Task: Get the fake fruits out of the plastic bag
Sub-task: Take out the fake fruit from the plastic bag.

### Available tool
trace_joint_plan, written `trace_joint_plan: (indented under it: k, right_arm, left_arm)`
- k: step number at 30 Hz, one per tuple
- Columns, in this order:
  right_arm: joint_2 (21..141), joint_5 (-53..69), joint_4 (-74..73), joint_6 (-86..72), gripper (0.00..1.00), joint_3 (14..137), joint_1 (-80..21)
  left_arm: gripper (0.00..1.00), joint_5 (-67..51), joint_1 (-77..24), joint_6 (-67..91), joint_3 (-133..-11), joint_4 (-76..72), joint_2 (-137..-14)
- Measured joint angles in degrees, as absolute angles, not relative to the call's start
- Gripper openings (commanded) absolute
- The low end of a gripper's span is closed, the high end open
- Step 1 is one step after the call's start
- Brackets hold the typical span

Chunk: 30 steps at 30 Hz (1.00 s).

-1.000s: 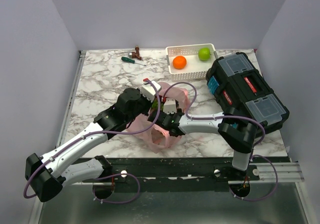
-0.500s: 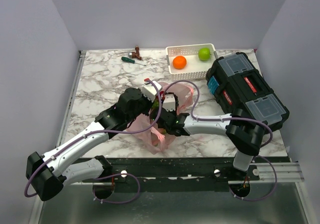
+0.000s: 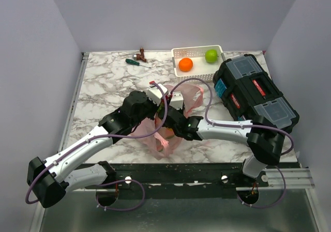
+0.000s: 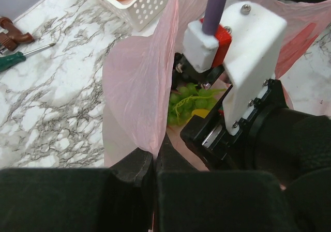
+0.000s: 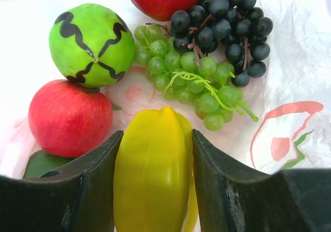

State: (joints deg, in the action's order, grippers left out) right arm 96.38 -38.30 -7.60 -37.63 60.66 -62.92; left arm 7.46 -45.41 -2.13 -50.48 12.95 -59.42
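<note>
Left fingers (image 4: 132, 172) clamp the bag (image 4: 135, 87) rim, propping it open. Right fingers (image 5: 85, 188) grip the yellow fruit (image 5: 152, 170) between them, inside the bag; it should lift straight, clear of the grapes (image 5: 196, 72) just beyond.

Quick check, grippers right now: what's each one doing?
Left gripper: jaws closed, pinching the edge of the plastic bag.
Right gripper: inside the bag, jaws closed on the yellow fruit.
</note>
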Motion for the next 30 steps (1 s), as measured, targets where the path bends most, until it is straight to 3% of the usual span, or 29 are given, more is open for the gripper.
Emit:
trace_joint_plan:
  k: [30]
  right_arm:
    - [67.4,-25.6,-8.7,-37.4,0.07,56.3,-62.9]
  left_arm:
    - [0.00,7.6,-45.4,-2.2,-50.8,13.0,-59.4]
